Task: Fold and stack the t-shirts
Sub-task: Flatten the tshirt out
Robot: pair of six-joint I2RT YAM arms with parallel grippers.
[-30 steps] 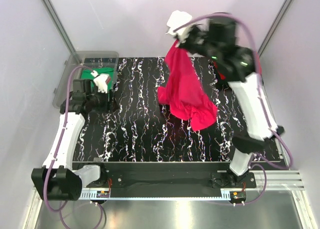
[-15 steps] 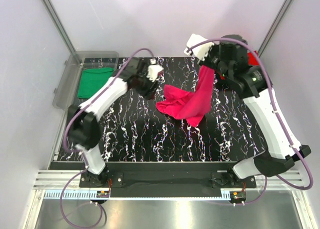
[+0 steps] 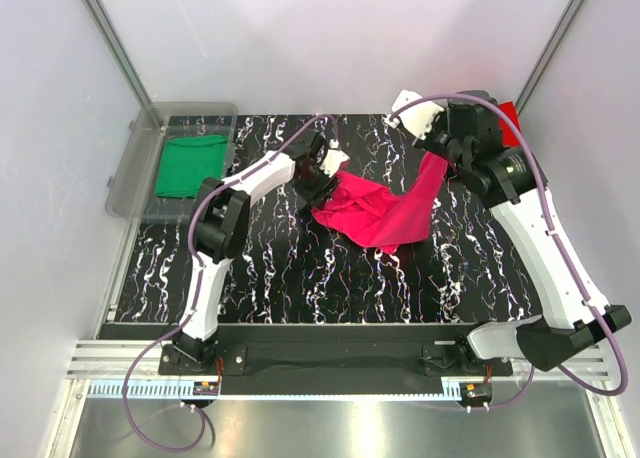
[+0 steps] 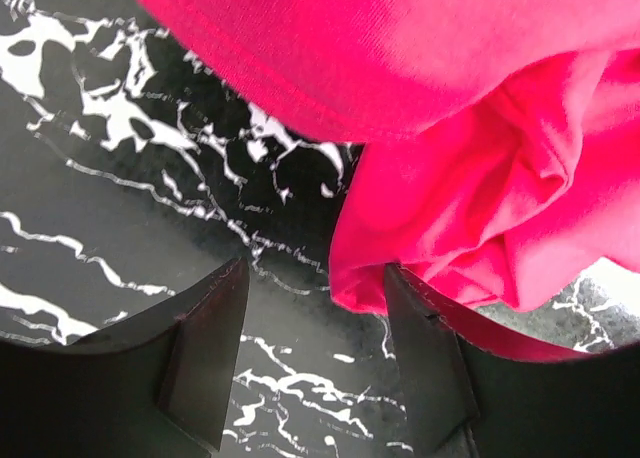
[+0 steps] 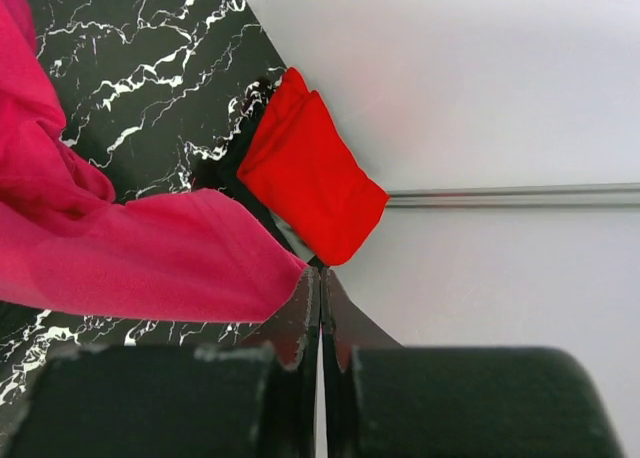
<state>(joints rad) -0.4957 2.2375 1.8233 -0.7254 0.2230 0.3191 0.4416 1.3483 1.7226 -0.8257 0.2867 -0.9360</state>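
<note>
1. Right tool [image 3: 438, 150] [image 5: 320, 303]: the fingers are pressed together and clamped on an edge of the magenta-pink t-shirt [image 3: 375, 213] [image 5: 130, 258]. It is held raised over the far right part of the surface [image 3: 280, 268].
2. Left tool [image 3: 318, 185] [image 4: 315, 348]: the fingers stand apart, low over the surface at the left edge of the magenta-pink t-shirt. In the left wrist view a rumpled fold of the cloth [image 4: 480, 178] lies at the gap, just beside the right-hand finger. Whether finger and cloth touch cannot be told. Nothing is gripped.
3. Magenta-pink t-shirt: unfolded and bunched. Its bulk rests on the surface slightly far of centre. From there one band of cloth rises rightward to the right tool.
4. Red t-shirt [image 3: 507, 111] [image 5: 310, 178]: a folded, compact bundle in the far right corner of the surface. It lies close to the wall and apart from the magenta-pink one.
5. Green t-shirt [image 3: 190, 166]: folded flat inside the clear plastic bin [image 3: 190, 108]. The bin sits at the far left of the surface, well apart from the other two shirts.
6. Surface: black with white marbled veining. The arm bases are along its near edge.
</note>
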